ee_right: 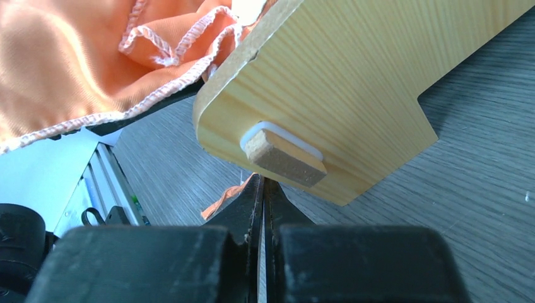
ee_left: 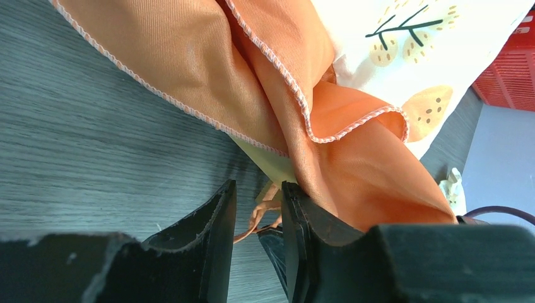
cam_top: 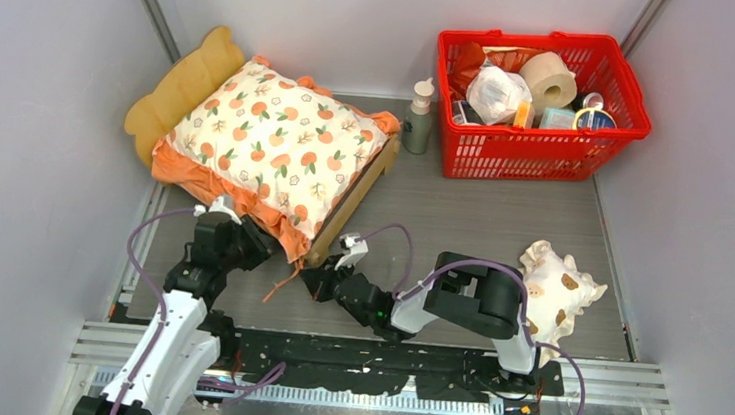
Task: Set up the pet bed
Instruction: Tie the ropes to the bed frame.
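**Both grippers at the near end of the pet bed**

You have the pet bed [cam_top: 185, 86] lying diagonally on the left half of the table [cam_top: 503, 219]. Its wavy headboard is at the far left by the wall, and its footboard [ee_right: 353, 82] points toward the arms. The orange-print cushion [cam_top: 279, 145] lies on top of the frame and hides the base, and its orange ruffle [ee_left: 189, 57] spills over the near edge.

Your left gripper [ee_left: 258, 189] sits at the near edge of the cushion, toward the footboard end, under the ruffle. Its jaws are partly apart, with a clear gap between them. A thin orange tie strand [ee_left: 260, 211] hangs in that gap, and ruffle cloth lies against the outer side of one finger. From this angle, nothing looks pinched.

Your right gripper [ee_right: 263, 183] has its jaws pressed fully together on nothing. Its tip is just below the footboard's corner, right beside the wooden peg sticking out of the board's face.

Well apart, a frilled spotted pillow [cam_top: 557, 289] lies at the right, and a red basket [cam_top: 539, 147] with a bottle [cam_top: 419, 117] beside it stands at the back.
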